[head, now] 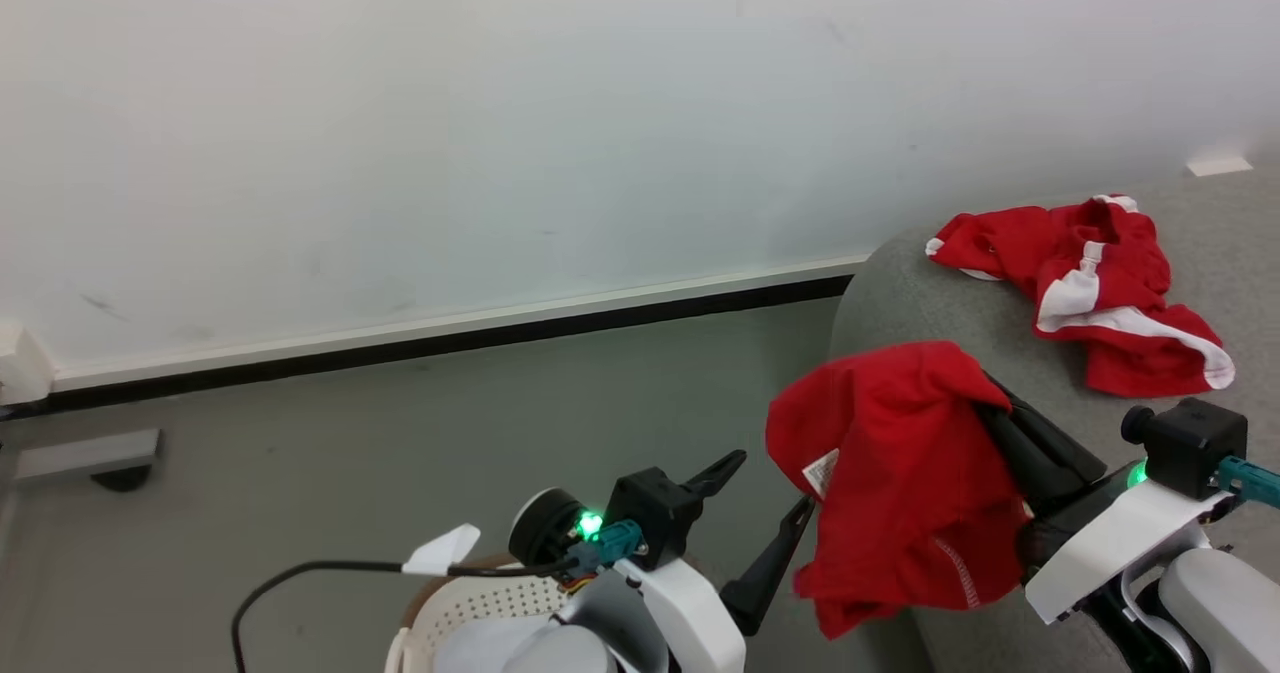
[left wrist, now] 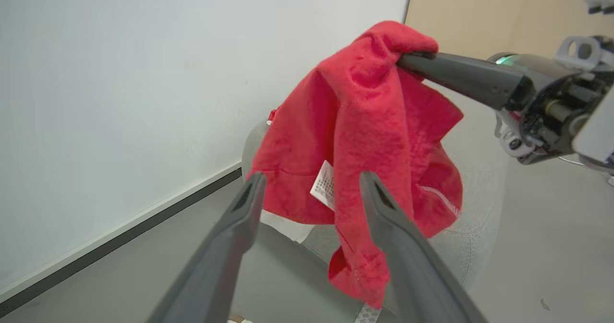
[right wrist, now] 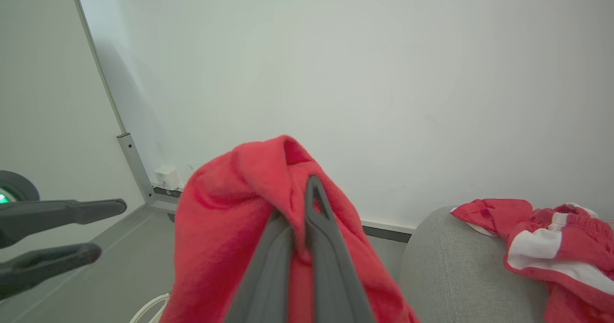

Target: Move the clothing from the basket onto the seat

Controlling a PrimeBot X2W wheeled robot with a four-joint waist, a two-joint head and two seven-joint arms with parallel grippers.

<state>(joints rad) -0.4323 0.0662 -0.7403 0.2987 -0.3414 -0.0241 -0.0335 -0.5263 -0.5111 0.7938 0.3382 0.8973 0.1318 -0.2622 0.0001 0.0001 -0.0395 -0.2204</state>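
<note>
Right gripper (right wrist: 307, 203): its fingers are pressed together and clamped on a fold of a red garment (head: 900, 473), raised at the left end of the sofa (head: 930, 293).
Left gripper (head: 765, 493): its fingers are spread apart and hold nothing. It sits just off the sofa's left end, with the fingertips close beside the hanging red garment. Whether they touch it cannot be told.
Red garment: plain red with a small white label. It is draped over the right gripper's fingers and hangs in loose folds in front of the sofa's rounded left end.
Sofa: grey fabric with a rounded corner, standing against the wall.
Second garment (head: 1090, 293): red with white panels, lying crumpled on the sofa's top. It is further in from the left end and apart from the held one.
Basket (head: 470, 608): cream and perforated, on the floor left of the sofa, partly hidden under the left arm.
Floor (head: 400, 453): grey, stretching left of the sofa to a dark strip along the white wall.
</note>
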